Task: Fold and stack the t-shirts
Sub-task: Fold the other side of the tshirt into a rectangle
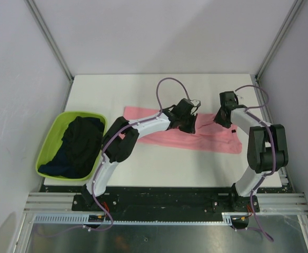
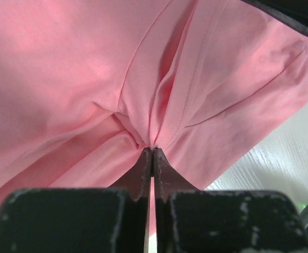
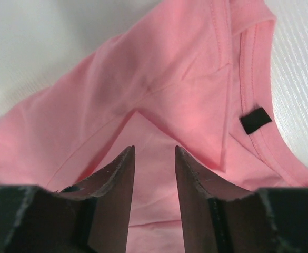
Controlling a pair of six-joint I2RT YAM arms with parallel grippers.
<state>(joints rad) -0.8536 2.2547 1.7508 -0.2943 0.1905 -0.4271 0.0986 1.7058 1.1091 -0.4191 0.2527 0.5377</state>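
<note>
A salmon-pink t-shirt (image 1: 206,138) lies stretched sideways across the middle of the white table. My left gripper (image 1: 188,122) is shut on a bunched fold of its cloth (image 2: 152,138), which rises in creases from the fingertips. My right gripper (image 1: 222,120) hovers over the shirt's collar end, open, with flat pink cloth (image 3: 155,174) showing between its fingers and nothing gripped. A small dark collar label (image 3: 256,120) sits on the neckline to the right of it. Dark t-shirts (image 1: 80,145) lie heaped in the tub at the left.
A lime-green plastic tub (image 1: 51,142) stands at the table's left edge. White walls and metal frame posts close in the back and both sides. Bare white table (image 1: 143,89) lies behind the shirt.
</note>
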